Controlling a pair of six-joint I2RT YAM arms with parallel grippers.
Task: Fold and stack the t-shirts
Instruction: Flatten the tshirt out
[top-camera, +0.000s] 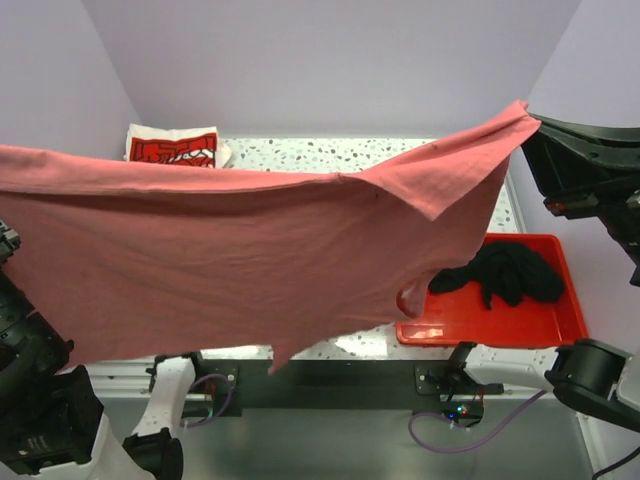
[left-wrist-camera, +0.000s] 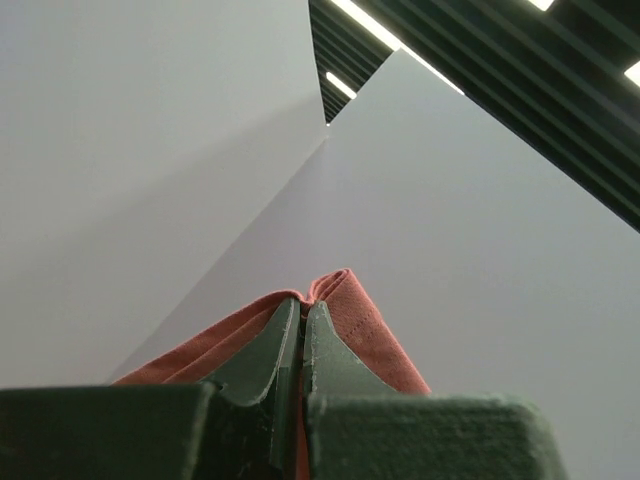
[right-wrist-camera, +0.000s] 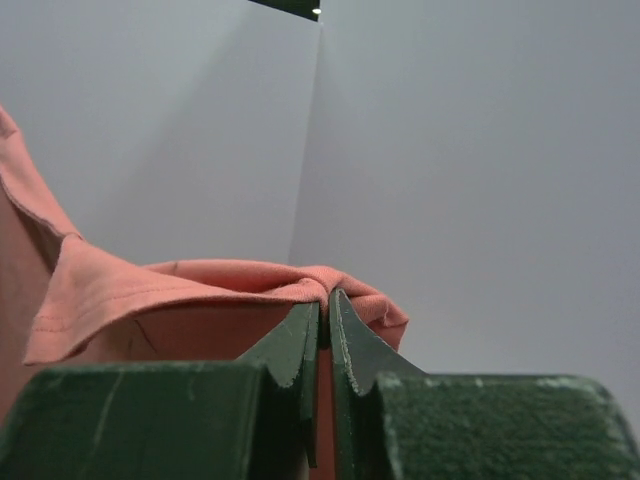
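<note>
**Left hand** (left-wrist-camera: 302, 330): jaws pressed together on a hemmed edge of the dusty-red t-shirt (left-wrist-camera: 350, 320). The cloth pokes up past the fingertips. This hand is off the left edge of the overhead view.

**Right hand** (right-wrist-camera: 325, 305): jaws likewise closed, pinching a bunched fold of the same shirt, with a sleeve or hem flap hanging to its left.

**Dusty-red t-shirt** (top-camera: 230, 260): held in the air between both hands, stretched wide and sagging in the middle. Its right corner is raised above the red bin (top-camera: 570, 320), and its body spreads left from there.

**Black t-shirt** (top-camera: 510, 275): crumpled inside the red bin, unfolded.

**Folded white t-shirt with red print** (top-camera: 172, 148): on the worktop (top-camera: 300, 152), well apart from the red bin, at the far-left corner.

**Step in hand (judged):** the dusty-red shirt is spread in the air, ready to be laid flat for folding. One shirt looks done and the black one is untouched.

**Next move calls for:** lowering both hands evenly so the cloth lands flat on the worktop left of the red bin, without dragging over the folded shirt.

**Not determinable:** most of the worktop is hidden behind the hanging shirt. Which edges of the shirt are gripped is unclear. Whether more folded shirts lie under the white one cannot be made out.
</note>
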